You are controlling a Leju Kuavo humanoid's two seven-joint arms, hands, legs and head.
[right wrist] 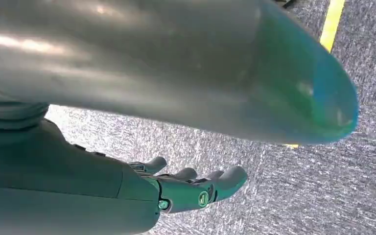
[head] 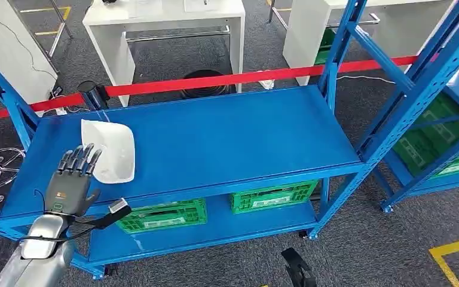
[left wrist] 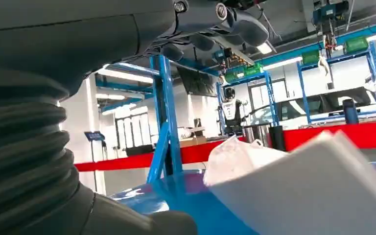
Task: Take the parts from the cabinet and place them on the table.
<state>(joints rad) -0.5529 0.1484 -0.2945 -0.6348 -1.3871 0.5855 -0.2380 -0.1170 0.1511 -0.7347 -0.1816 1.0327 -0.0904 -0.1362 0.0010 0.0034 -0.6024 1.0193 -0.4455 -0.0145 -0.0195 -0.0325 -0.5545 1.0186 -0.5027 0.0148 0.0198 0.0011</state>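
Head view: nearest us, our left hand point(head: 72, 179) hovers with fingers spread and empty, fingertips at the white plastic scoop-shaped bin point(head: 110, 149) lying on the blue metal shelf point(head: 227, 137). Left wrist view: the bin point(left wrist: 303, 191) sits just ahead. Right wrist view: our right hand point(right wrist: 196, 188) hangs loosely open over grey carpet point(right wrist: 323, 196).

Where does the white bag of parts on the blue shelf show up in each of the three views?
Head view: white bag lies on the left of the top blue shelf, just ahead of the left robot hand, whose fingers are spread.
Left wrist view: the bag takes up the picture's lower right, close and blurred.
Right wrist view: not in it; carpet floor.
Shared landmark: the red barrier tape behind the shelf.
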